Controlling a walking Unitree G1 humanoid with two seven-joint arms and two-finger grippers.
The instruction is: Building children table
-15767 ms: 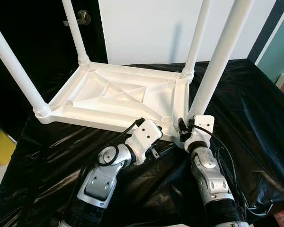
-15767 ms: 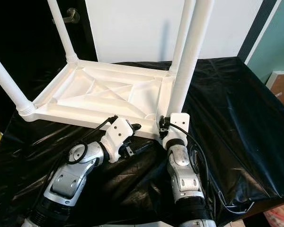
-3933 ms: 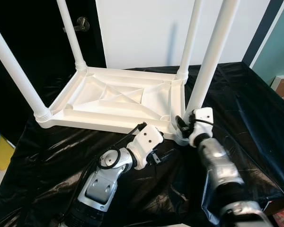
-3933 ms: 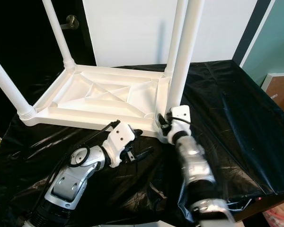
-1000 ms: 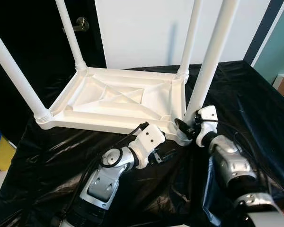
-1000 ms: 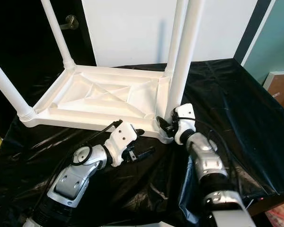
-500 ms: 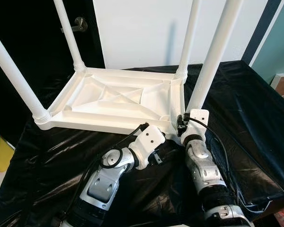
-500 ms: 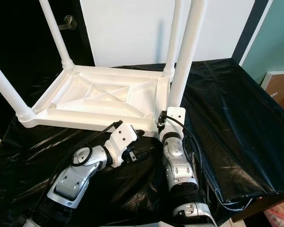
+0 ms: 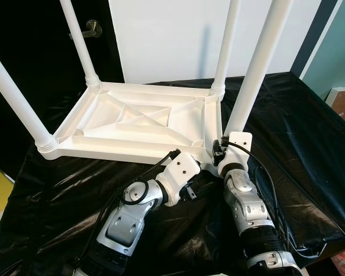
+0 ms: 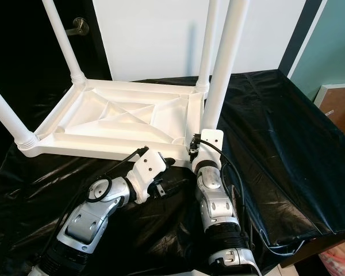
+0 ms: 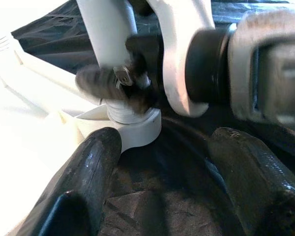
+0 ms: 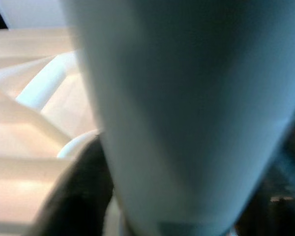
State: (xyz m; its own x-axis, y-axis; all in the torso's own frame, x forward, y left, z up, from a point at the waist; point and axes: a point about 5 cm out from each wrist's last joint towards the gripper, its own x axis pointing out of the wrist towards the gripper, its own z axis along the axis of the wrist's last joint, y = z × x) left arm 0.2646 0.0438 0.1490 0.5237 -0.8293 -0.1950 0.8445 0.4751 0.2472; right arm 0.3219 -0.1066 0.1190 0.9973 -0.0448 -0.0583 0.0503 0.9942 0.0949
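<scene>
A bench (image 9: 310, 149) draped in crinkled black plastic sheet (image 10: 276, 149) carries the white children's table (image 9: 144, 123), which lies upside down: its ribbed underside faces up, its flat top rests on the sheet, and its long side runs from the robot's left to its right. Four white legs stand up from the corners, each with its long axis close to vertical: the near-left leg (image 9: 14, 98) leans a little outward, the far-left leg (image 9: 80, 46) and far-right leg (image 9: 224, 46) rise at the back edge, and the near-right leg (image 9: 256, 63) stands closest to the robot, thick in both eye views and running out of the top of the frame.

Behind the bench are a white wall panel (image 9: 172, 34) and a dark door with a metal handle (image 9: 93, 25); a teal wall (image 10: 333, 46) shows at the right.

The right gripper (image 9: 221, 150) sits at the foot of the near-right leg, just above its threaded collar; the right wrist view has the pale leg pressed between dark fingers (image 12: 83, 191), so the fingers are clamped on it. The left gripper (image 11: 157, 162) hovers above the sheet just before the table's near-right corner, its two fingers (image 11: 91, 167) spread wide with nothing between them, pointing at the socket where that leg meets the table.
</scene>
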